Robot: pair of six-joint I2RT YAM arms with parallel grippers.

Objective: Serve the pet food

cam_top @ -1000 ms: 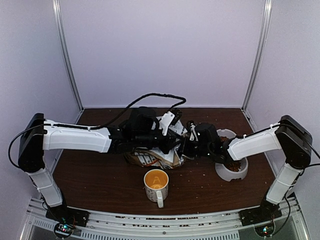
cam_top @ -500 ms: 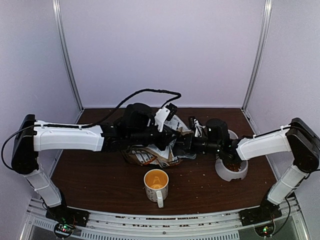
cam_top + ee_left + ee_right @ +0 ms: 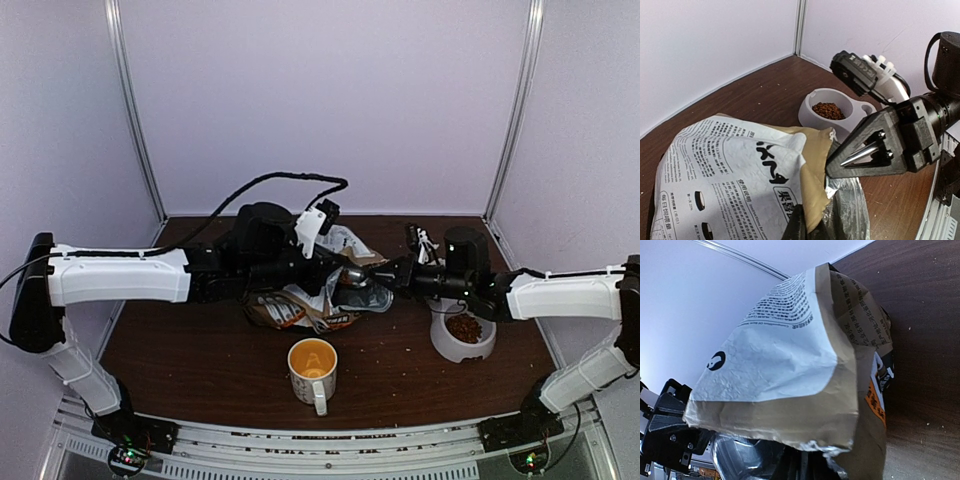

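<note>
The bag (image 3: 298,312) sits at the middle of the worktop (image 3: 200,360), held from both sides. The left gripper (image 3: 336,276) reaches in from the left and is pinched tight on the bag's upper edge. In the left wrist view its fingers (image 3: 796,226) are closed on the tan paper at the bottom of the picture. The right gripper (image 3: 377,284) comes in from the right, almost closed, and clamps the bag's rim just beside the left one. The left wrist view shows its black tip (image 3: 833,167) biting the folded corner, where the silver lining shows. The bag's mouth faces right, toward the bowl (image 3: 472,352). Its printed white and tan side (image 3: 730,165) faces up. Whether its lower end rests on the worktop I cannot tell.

The pet food (image 3: 463,327) that can be seen is a small heap of reddish-brown pellets in the white bowl. The bowl stands on the right of the worktop, under the right arm and apart from the bag. The left wrist view shows the same heap (image 3: 828,110) inside the bowl's rim (image 3: 807,113).

A white mug (image 3: 313,372) with an orange inside stands upright near the front edge, just in front of the bag. Its handle points toward the arms' bases. A few crumbs lie scattered on the worktop between the mug and the bowl.
</note>
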